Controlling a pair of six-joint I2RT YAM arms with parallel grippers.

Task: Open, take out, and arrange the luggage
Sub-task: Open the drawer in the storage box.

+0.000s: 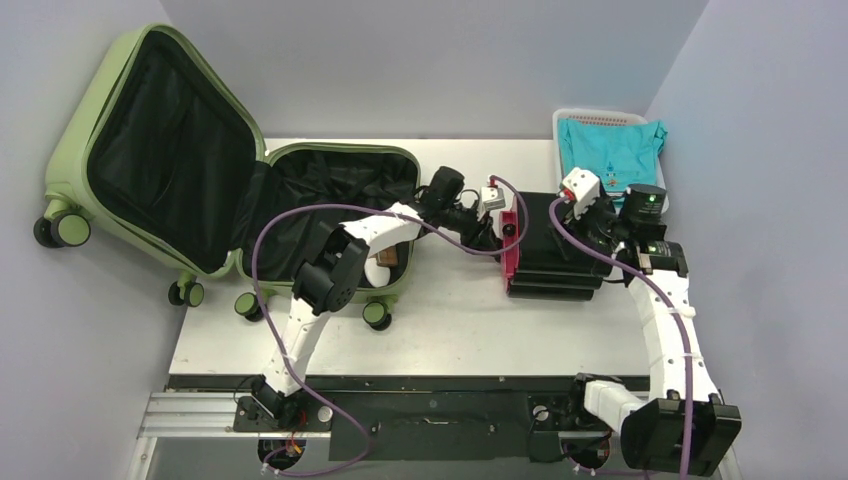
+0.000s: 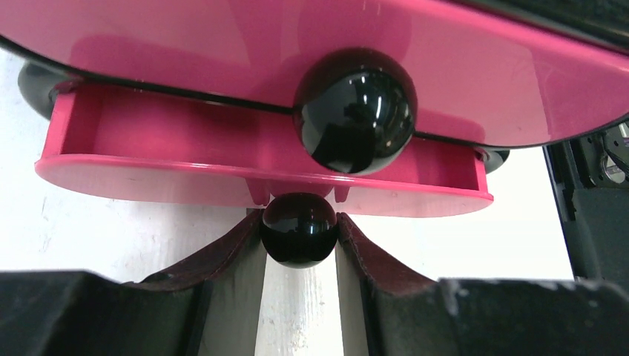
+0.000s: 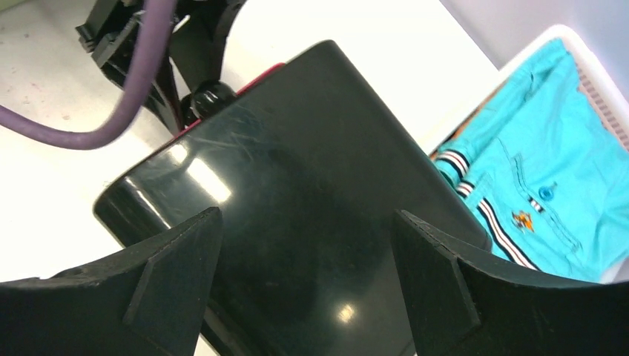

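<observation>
Grey walls close round a white counter [image 1: 450, 320]. The luggage [image 1: 165, 150] sits at its far left corner, wide open. Its olive-green lid leans up against the left wall and its base lies flat on the counter. Black lining shows in both halves, and black-and-green wheels [image 1: 70, 230] stick out at the left and near edges. Only the overhead view shows it whole.

Just right of the luggage base, the left arm reaches across to a small black case [image 1: 560, 250] that has a pink-red left side. From above, the left hand [image 1: 497, 232] is at that pink side, but its grip is hidden there. The left wrist view shows it: both dark fingers [image 2: 237, 248] press against a small black ball [image 2: 299, 226] under a pink ledge, clasping it. A larger black ball [image 2: 354, 111] sits above on the pink panel.

The right hand [image 1: 590, 215] is over the far end of the same case. In its wrist view the jaws are spread wide above the glossy black shell and grasp nothing. Whether they touch the shell is unclear.

Right of the case, at the far right corner, a white mesh basket [image 1: 572, 118] holds a teal garment [image 1: 605, 150]. The right wrist view adds its striped trim, a button and a small orange emblem. A purple cable [image 1: 255, 250] loops along the left arm.
</observation>
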